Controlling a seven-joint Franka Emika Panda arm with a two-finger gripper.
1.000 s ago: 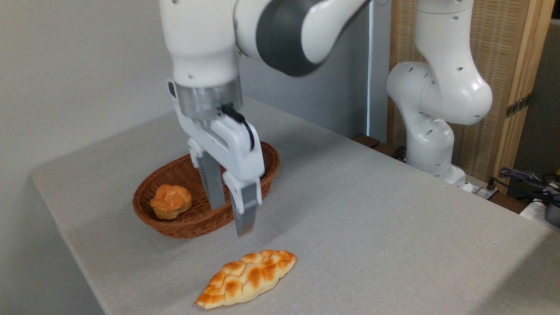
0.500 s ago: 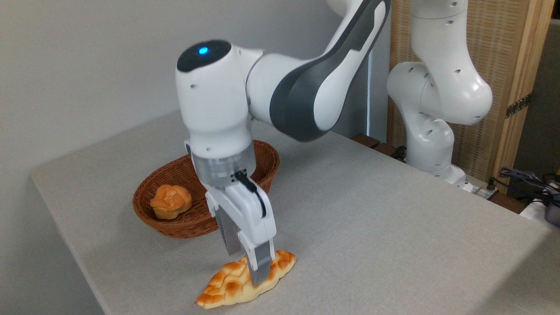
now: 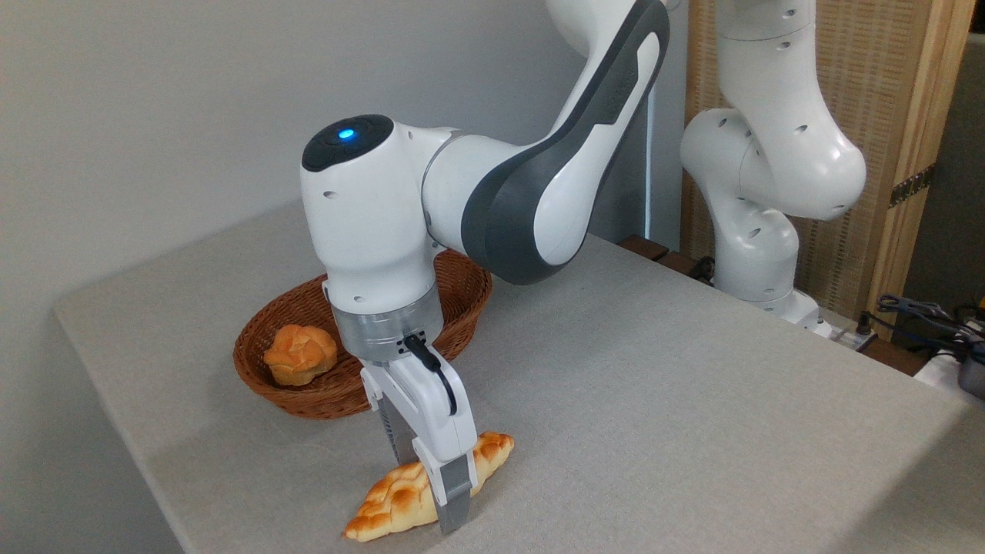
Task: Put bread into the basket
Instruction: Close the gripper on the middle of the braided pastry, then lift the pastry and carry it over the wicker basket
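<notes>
tool on the bread, near the bench's front edge

your tool [image 3: 431, 485] straddles the bread [image 3: 400, 496] across its middle on the bench [image 3: 654, 400]; the basket [image 3: 323, 385] sits just behind, holding a small bun [image 3: 300, 354].

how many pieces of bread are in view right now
2. The braided loaf lies on the table near the front edge, with the end effector straddling its middle. A small round bun sits inside the basket, whose far side the arm partly hides.
</notes>
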